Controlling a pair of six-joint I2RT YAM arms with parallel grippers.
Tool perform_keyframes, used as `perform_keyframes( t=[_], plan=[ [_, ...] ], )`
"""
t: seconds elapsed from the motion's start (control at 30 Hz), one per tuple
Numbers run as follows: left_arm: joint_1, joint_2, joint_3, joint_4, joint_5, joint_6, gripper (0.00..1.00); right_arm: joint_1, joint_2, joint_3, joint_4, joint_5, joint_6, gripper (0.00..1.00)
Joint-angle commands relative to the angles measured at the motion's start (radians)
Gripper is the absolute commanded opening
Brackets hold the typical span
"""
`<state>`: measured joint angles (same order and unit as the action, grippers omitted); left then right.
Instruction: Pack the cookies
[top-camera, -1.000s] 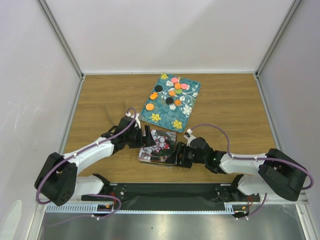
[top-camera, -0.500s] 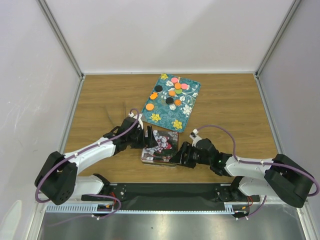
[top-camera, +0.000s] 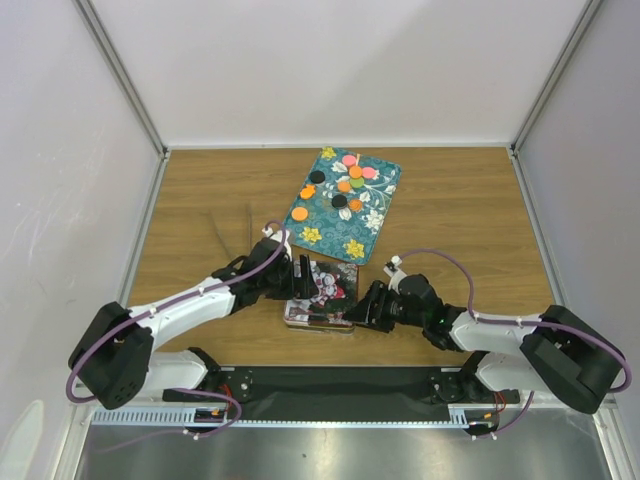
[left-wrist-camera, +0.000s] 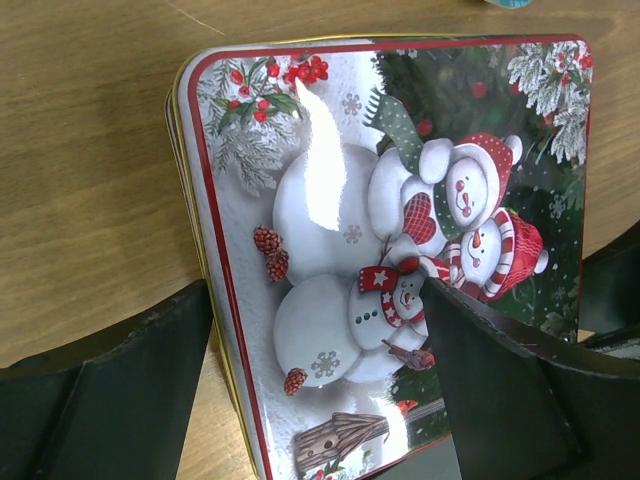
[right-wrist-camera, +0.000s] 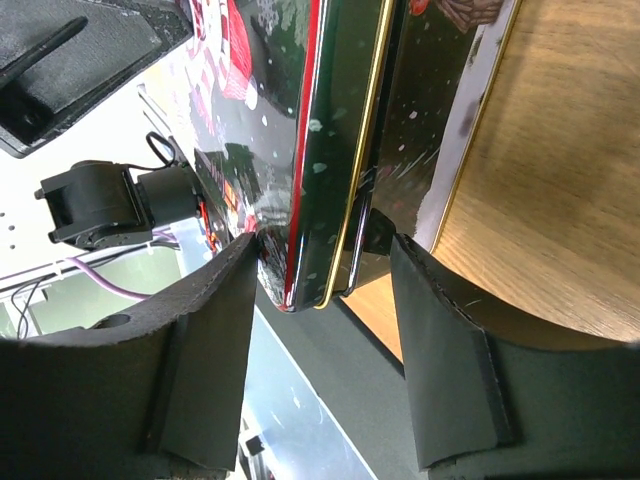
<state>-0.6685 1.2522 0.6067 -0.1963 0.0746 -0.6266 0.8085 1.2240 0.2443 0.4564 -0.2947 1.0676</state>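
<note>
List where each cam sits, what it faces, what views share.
Top external: high behind, looking down on table, tray, tin; left arm, right arm show.
Left wrist: on left arm, facing down onto lid; left fingers show.
Right wrist: on right arm, facing tin's side edge; right fingers show.
Shared: tin in all three.

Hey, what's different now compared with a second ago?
The right tool drew back a little to the right along the near right corner of the tin. The left tool edged slightly right, at the tin's left side. The left is open and the right has closed on the tin's edge. The tin has shifted slightly right, with its lid on. The teal tray and the cookies on it stayed put.
</note>
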Motion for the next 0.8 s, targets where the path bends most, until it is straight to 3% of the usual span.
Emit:
perform_keyframes(
  t=[0.0,0.17,0.5,0.7,0.77],
  plan=[
    [-0.063,0.013,-0.004,-0.042,0.054,-0.037,0.88,0.027,0.046,-0.007,0.021,0.065,-0.009,0.50],
    [-0.083,0.012,-0.042,-0.014,0.059,-0.070,0.88,0.072,0.091,-0.019,0.047,0.089,0.008,0.40],
    [-0.115,-0.005,-0.107,0.035,0.057,-0.130,0.88,0.116,0.167,-0.063,0.114,0.128,0.035,0.00],
    [-0.114,-0.008,-0.088,-0.009,0.018,-0.104,0.89,0.095,0.066,-0.016,-0.051,0.129,-0.014,0.00],
    [-0.115,0.006,-0.076,-0.018,0.013,-0.097,0.89,0.081,0.034,-0.010,-0.093,0.131,-0.031,0.16]
  ],
)
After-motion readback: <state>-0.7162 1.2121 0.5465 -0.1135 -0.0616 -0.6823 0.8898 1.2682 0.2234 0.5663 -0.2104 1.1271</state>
